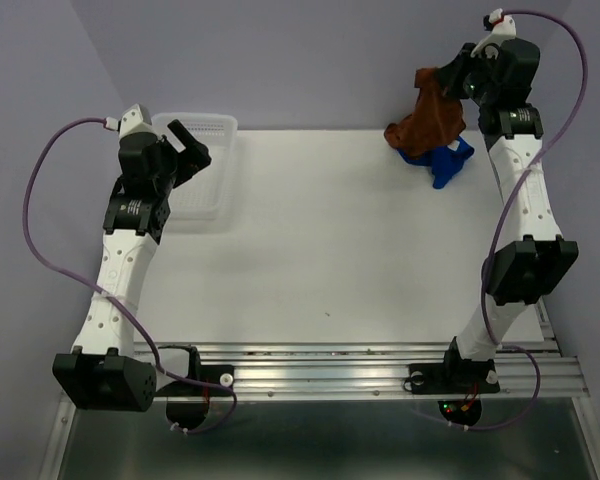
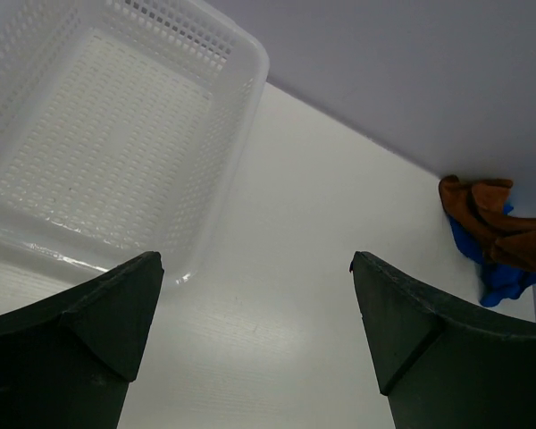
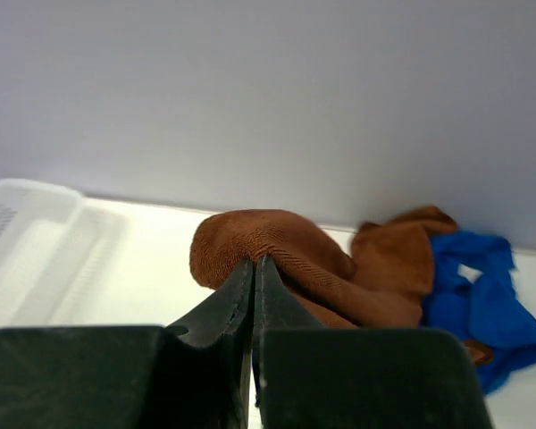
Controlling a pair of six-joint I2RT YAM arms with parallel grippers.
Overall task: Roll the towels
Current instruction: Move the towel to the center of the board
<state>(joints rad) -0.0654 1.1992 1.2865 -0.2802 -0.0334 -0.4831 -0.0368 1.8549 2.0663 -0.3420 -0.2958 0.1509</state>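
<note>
The white tabletop (image 1: 360, 250) carries everything. The left arm (image 1: 120, 260) is poised over the mesh basket (image 1: 215, 180) at the far left, its jaws spread wide and holding nothing. At the far right corner the right arm (image 1: 525, 200) has its jaws pinched shut on a fold of the brown towel (image 1: 432, 115). The towel hangs from them in a limp bunch, its lower end draped on the blue towel (image 1: 448, 160), which lies crumpled on the tabletop beneath. Both towels look light, soft and floppy, so neither will hold a shape by itself, and a pinch in mid-cloth only gathers it. Each probably wants taking by a corner or hem, spreading flat, then rolling from one short edge
</note>
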